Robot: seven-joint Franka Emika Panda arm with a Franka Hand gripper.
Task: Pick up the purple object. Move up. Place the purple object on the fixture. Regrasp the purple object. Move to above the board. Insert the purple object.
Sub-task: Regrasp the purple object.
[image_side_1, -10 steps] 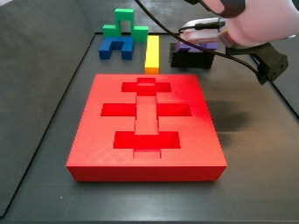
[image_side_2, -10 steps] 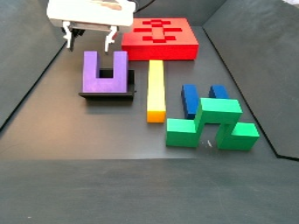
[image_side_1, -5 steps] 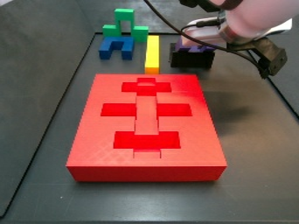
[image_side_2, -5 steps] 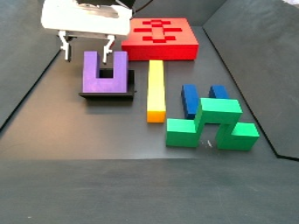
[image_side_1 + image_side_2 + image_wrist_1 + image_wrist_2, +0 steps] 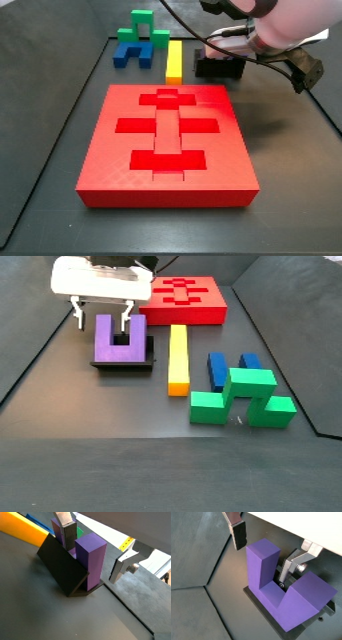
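In a side view, nearest the camera: green block (image 5: 243, 397) at lower right, blue block (image 5: 222, 364) just behind it, yellow bar (image 5: 178, 357) lying lengthwise at centre.

Left of centre: purple object (image 5: 119, 338) sits on the fixture (image 5: 123, 366), prongs pointing away from the camera toward the board (image 5: 186, 299) at the top of frame.

Gripper (image 5: 103, 314) hangs over the far end of the purple object. Jaws released and spread; one finger (image 5: 238, 531) stands outside one prong, the other finger (image 5: 298, 561) shows by the notch between the prongs. A gap shows at each pad; no contact seen.

Judged step: regrasp, not yet closed.

To do it well:
- Descend straight, so the near finger does not clip the prong top.
- Get the pads well down the prong faces before closing, flat against them.
- Close slowly; the piece only leans in the fixture and could tip or twist.
- Lift vertically clear of the fixture wall before heading for the board.
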